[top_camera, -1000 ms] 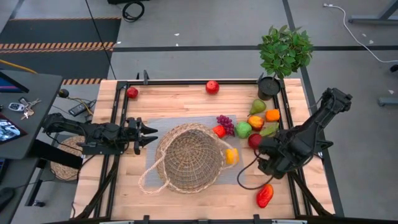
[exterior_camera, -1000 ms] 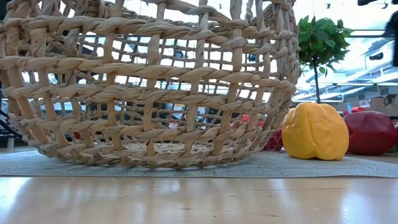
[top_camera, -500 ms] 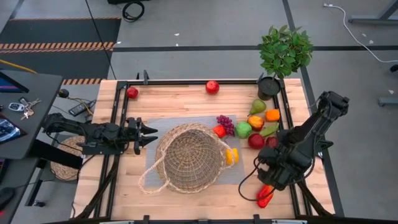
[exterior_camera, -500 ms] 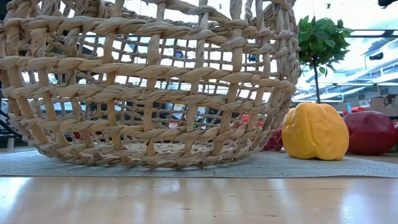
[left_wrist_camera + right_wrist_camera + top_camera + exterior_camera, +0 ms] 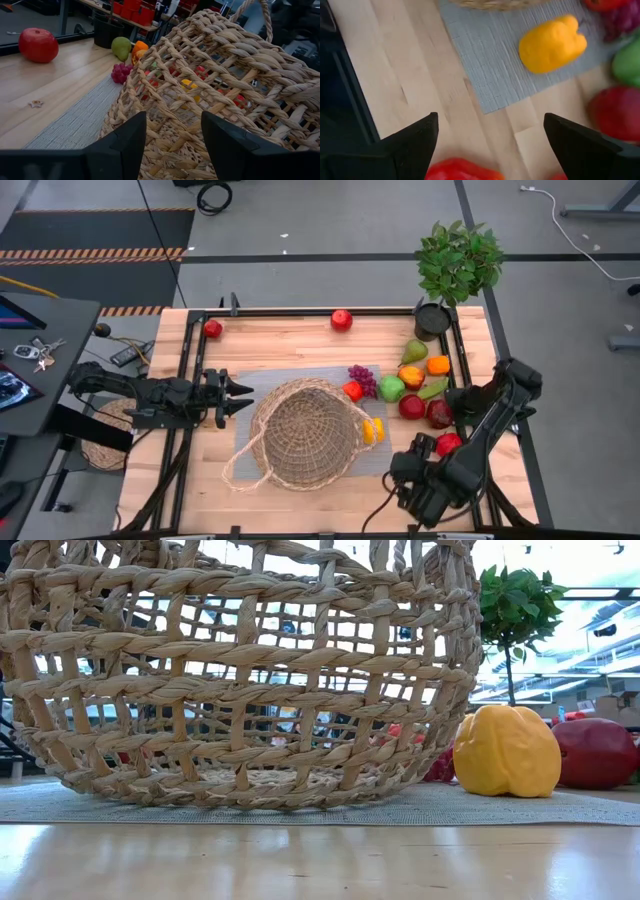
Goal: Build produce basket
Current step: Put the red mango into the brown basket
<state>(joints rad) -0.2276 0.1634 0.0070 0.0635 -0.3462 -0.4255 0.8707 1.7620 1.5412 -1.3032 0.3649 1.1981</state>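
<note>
The right gripper (image 5: pixel 487 150), spread wide, hangs right above the shiny red-orange toy mango (image 5: pixel 462 170), nearer than the left arm.

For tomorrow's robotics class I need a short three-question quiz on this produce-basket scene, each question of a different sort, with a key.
1. True or false: the basket already holds fruit.
2. Which item lies on the grey mat, closest to the basket's right side? A) yellow pepper B) green pear C) potted plant
3. Fill in: the right end effector is open above a ____ piece of produce.

Key: 1 false, it looks empty. 2 A. 3 red.
</note>
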